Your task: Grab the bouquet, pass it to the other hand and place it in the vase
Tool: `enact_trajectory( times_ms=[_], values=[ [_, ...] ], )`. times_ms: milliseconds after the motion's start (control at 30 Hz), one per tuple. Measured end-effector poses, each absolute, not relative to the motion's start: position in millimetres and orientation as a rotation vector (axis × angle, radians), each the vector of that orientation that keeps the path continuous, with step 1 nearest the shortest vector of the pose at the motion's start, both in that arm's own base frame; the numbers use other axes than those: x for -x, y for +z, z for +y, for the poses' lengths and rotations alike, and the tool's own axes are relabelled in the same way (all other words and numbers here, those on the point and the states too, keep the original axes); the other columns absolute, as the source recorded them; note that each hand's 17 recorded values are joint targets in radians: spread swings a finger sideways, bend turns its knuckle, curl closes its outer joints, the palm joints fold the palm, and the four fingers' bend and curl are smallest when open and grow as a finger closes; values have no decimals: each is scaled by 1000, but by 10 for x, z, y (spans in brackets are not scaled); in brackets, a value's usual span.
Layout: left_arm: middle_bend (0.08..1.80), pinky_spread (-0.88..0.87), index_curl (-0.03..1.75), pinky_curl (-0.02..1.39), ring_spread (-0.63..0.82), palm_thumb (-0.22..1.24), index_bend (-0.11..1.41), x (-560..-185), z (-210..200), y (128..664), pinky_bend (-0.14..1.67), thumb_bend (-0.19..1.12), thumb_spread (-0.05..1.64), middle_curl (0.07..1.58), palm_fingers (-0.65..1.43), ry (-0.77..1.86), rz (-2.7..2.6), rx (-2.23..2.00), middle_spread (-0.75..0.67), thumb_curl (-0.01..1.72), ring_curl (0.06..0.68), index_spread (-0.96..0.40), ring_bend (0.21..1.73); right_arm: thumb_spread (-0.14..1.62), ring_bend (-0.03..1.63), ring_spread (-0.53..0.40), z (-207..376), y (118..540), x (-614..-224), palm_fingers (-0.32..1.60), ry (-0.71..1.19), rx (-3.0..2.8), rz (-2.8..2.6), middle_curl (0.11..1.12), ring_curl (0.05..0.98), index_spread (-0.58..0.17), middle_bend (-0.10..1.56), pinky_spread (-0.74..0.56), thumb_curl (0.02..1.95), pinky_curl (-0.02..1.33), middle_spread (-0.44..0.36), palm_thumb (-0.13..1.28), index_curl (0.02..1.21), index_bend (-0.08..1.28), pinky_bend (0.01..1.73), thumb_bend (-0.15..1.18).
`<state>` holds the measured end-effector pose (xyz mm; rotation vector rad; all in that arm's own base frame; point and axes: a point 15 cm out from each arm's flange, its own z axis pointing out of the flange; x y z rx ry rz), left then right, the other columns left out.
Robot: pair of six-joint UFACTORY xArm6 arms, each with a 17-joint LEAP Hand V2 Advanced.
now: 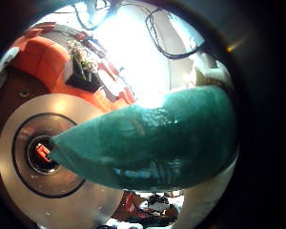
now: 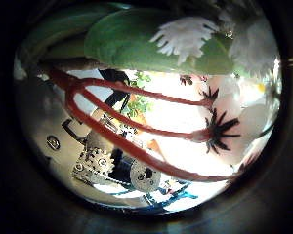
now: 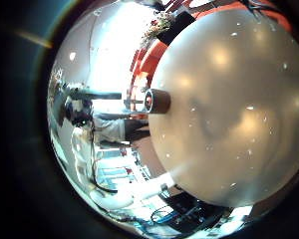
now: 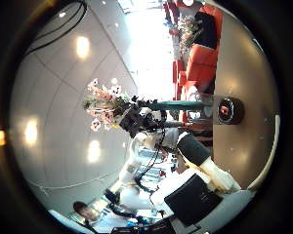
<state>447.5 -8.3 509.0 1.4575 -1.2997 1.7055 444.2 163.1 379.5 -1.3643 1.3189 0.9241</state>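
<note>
The bouquet (image 4: pixel 107 102), with pale blossoms and a wrapped stem (image 4: pixel 176 104), lies across the left hand (image 4: pixel 137 119), whose fingers are curled round it. Its stem end points at the mouth of the dark vase (image 4: pixel 228 110) and is close to it. From the left palm, the wrapped stem (image 1: pixel 162 138) fills much of the view, with its tip beside the vase opening (image 1: pixel 43 155). Blossoms and leaves (image 2: pixel 200 44) crowd the left thumb side view. The vase (image 3: pixel 154 100) stands on the round table (image 3: pixel 239 110). No part of the right hand shows.
The round pale table (image 1: pixel 76 124) carries only the vase. Upholstered chairs (image 1: pixel 48 57) stand beyond the table, with a potted plant (image 1: pixel 84 59) among them. The left arm (image 4: pixel 200 156) reaches in under the bouquet.
</note>
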Motion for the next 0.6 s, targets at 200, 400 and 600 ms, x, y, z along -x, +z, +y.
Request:
enact_trajectory(
  times_ms=[200, 400, 600],
  values=[
    [1127, -658, 1396, 1196, -386, 948, 572, -4497, -123, 4958, 1157, -49, 1057, 1086, 865, 1668, -1273, -1448, -554, 900, 577, -696, 1600, 1078, 379, 239, 1637, 3786, -4440, 33, 926, 1366, 1319, 309, 268, -196, 184, 440, 561, 311, 177, 807, 301, 169, 482, -17],
    [908, -500, 1312, 1063, -240, 630, 387, -4457, -258, 4828, 684, -89, 1020, 1009, -119, 1601, -1255, -1353, -421, 742, 529, -596, 1235, 1078, 372, 238, 1680, 3790, -4423, 43, 934, 1372, 1313, 306, 268, -186, 184, 440, 561, 307, 179, 808, 308, 174, 478, -18],
    [316, 160, 1049, 829, 359, 273, 56, -4420, -213, 4663, 288, -82, 979, 697, -414, 1558, -1268, -1322, 229, 550, 283, -171, 847, 1078, 361, 238, 1682, 3798, -4418, 61, 933, 1374, 1309, 303, 267, -184, 182, 444, 561, 303, 178, 808, 318, 181, 468, -18]
  ],
)
